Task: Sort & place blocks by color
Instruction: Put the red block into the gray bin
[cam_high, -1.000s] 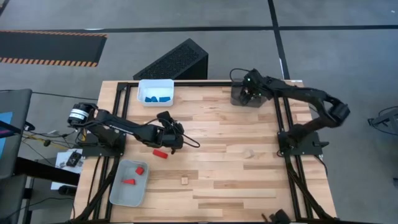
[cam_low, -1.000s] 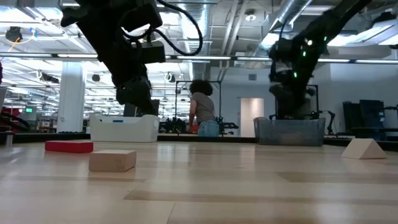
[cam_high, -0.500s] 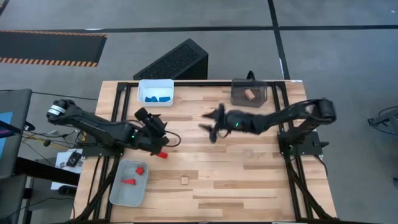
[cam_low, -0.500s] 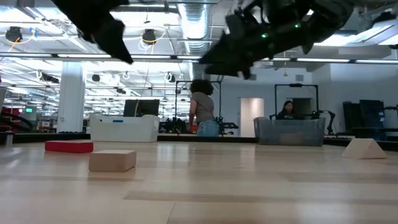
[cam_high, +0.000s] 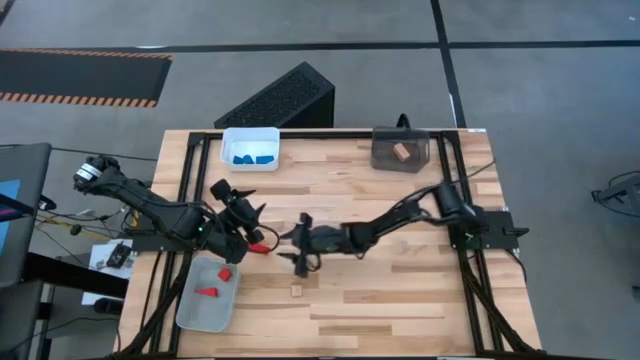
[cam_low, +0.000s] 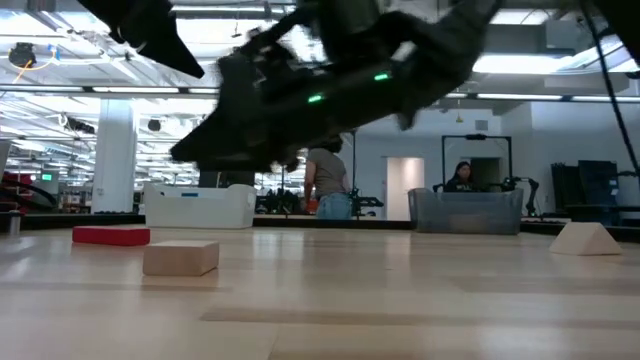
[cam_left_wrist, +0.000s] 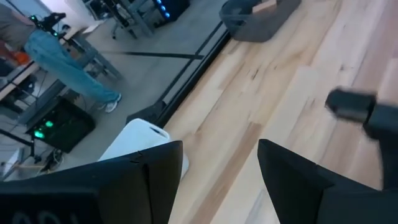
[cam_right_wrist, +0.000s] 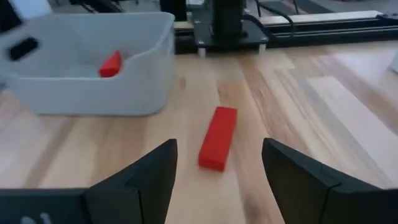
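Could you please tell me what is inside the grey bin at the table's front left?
The grey bin holds two red blocks. The right wrist view shows only one; the bin's wall covers the rest.

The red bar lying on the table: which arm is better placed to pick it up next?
Probably the right. The right gripper is open and points straight at the red bar. The left gripper, also open, is beside the bar, but its wrist view does not show it.

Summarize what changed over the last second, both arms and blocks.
The right end effector left the dark bin, where a wood block now lies, and swept across the table to the centre, open, facing the red bar. The left end effector lifted off toward the table's left, open and empty. Unmoved: red bar, wood cube, wedge, blue blocks and red blocks in their bins.
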